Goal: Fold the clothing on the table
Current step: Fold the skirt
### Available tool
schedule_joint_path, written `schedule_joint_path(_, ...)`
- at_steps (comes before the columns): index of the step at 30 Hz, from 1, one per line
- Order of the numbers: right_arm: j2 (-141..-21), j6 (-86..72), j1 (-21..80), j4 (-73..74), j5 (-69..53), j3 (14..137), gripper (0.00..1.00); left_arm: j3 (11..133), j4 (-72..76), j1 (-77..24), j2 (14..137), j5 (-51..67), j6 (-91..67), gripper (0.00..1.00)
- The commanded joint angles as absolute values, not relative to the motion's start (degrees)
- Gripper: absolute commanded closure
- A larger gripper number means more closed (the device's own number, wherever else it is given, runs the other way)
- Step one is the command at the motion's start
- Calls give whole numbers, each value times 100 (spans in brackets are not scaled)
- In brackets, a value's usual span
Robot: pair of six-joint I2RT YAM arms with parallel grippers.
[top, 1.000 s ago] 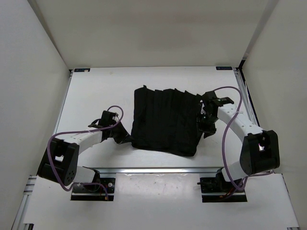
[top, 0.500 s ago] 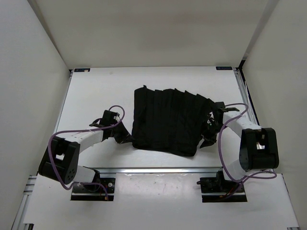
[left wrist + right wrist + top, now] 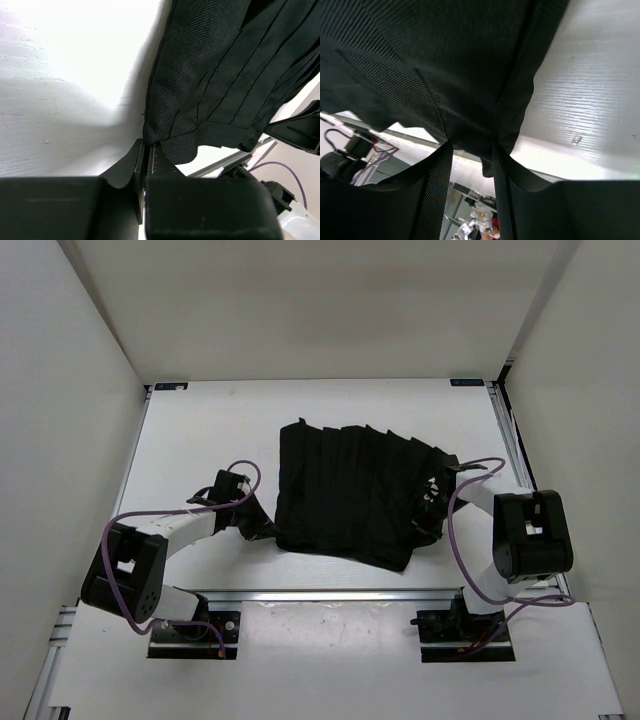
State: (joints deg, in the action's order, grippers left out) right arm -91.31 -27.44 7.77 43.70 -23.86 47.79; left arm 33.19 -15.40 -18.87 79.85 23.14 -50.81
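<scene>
A soft, limp black pleated skirt (image 3: 350, 495) lies on the white desk (image 3: 210, 440), its 7 o'clock corner pinched by the left fingers (image 3: 148, 159) and its 4 o'clock hem bunched between the half-spread right fingers (image 3: 470, 165).

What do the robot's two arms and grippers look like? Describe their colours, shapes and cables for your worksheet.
Each arm has white link shells and chunky black joint housings. A purple cable loops loosely along each arm. The left gripper and right gripper are black, with flat, tapering fingers. No markings are readable.
</scene>
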Motion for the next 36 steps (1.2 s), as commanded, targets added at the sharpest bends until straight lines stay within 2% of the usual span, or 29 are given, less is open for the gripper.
schedule_joint_path(1,-9246,-2681,879,4745,-2110,4825,57,3454,-1511,-1837,7937,2409,-4993,100)
schedule_joint_path(11,-8913,-2531,1178,5379,-1600,4255,61,3402,-1494,-1723,7963,2470,-5027,100)
schedule_joint_path(17,-8464,-2452,1099,5835,-1099,4421,61,3445,-1494,-1723,8007,2470,-5027,100)
schedule_joint_path(27,-8630,-2742,686,4914,-1801,4587,59,3454,-1511,-1731,8051,2461,-5010,100)
schedule_joint_path(36,-9210,-2944,861,4404,-2021,4623,61,3445,-1512,-1688,8033,2461,-4966,100)
